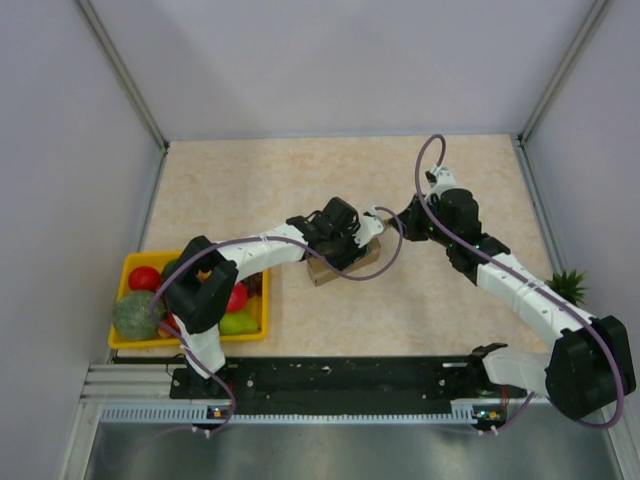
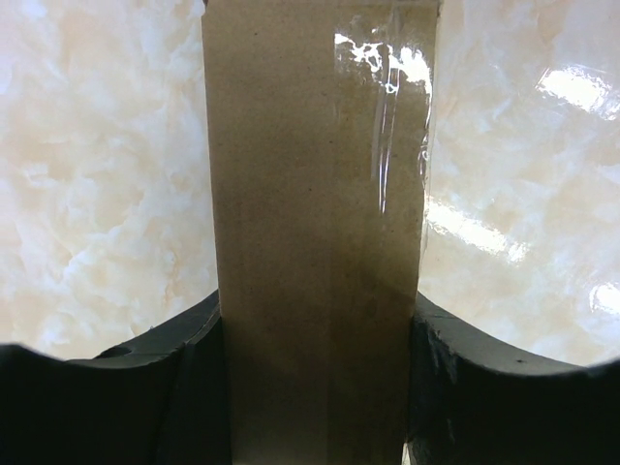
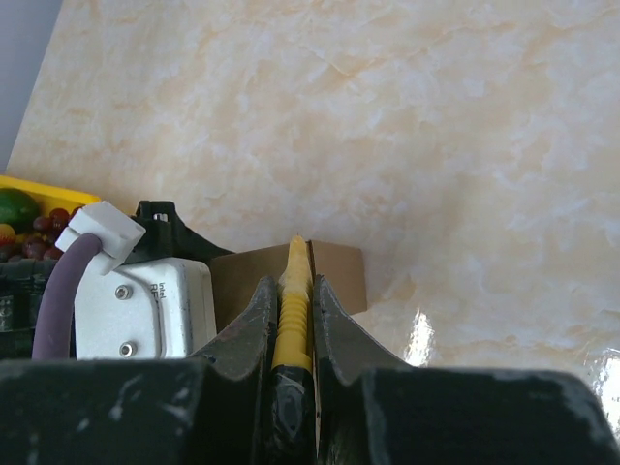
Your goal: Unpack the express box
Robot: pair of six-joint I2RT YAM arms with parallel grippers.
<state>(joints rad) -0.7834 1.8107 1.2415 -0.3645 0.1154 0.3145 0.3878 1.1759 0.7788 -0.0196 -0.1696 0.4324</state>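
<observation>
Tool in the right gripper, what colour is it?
Yellow tool, best seen in the right wrist view.

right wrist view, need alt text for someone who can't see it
The right gripper, seen from its own wrist, is shut on a slim yellow tool whose tip points at the brown express box on a marbled beige table. The left arm's white wrist housing fills the lower left, with a yellow fruit tray behind it.

Left arm (image 1: 262, 250) jaws clamp the express box (image 2: 310, 242); right arm (image 1: 520, 290) jaws pinch yellow tool (image 3: 293, 310).
</observation>
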